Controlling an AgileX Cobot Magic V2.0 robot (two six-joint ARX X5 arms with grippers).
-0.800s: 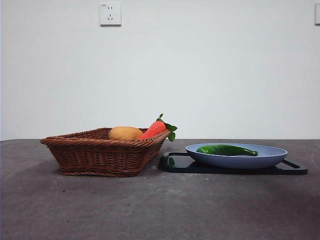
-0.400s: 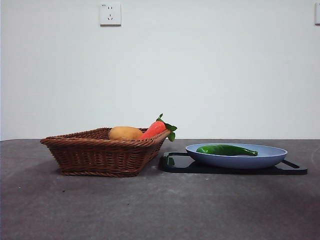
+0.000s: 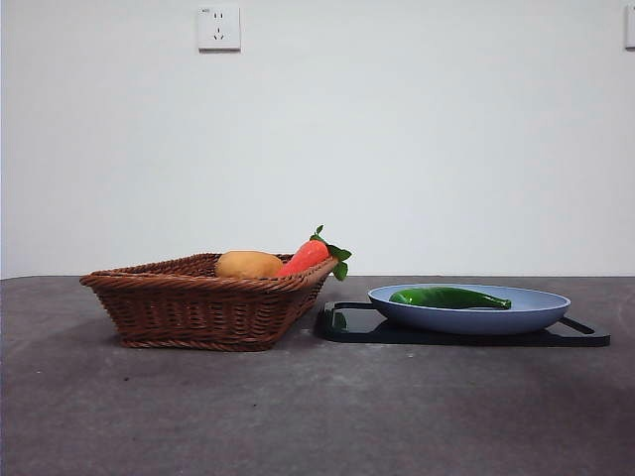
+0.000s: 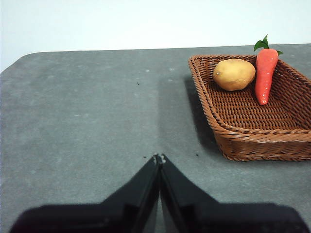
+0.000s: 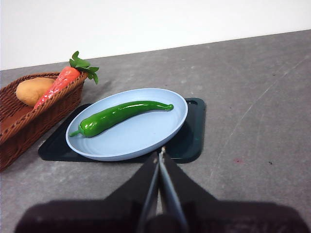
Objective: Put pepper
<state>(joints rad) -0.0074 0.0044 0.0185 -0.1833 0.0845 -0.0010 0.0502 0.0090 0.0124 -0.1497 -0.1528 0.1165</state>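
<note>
Right tool [image 5: 159, 154] closed — pepper [image 5: 119, 115] on plate [image 5: 160, 130].

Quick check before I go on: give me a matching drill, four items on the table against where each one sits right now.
Items:
1. long glossy green pepper
2. tan oval potato
3. red-orange carrot
4. pale blue plate

Places:
A. on the black tray
B. leaning on the brown wicker basket rim, leaves outside
C. lying in the blue plate
D. in the basket beside the carrot

Pairs: 1-C, 2-D, 3-B, 4-A
</note>
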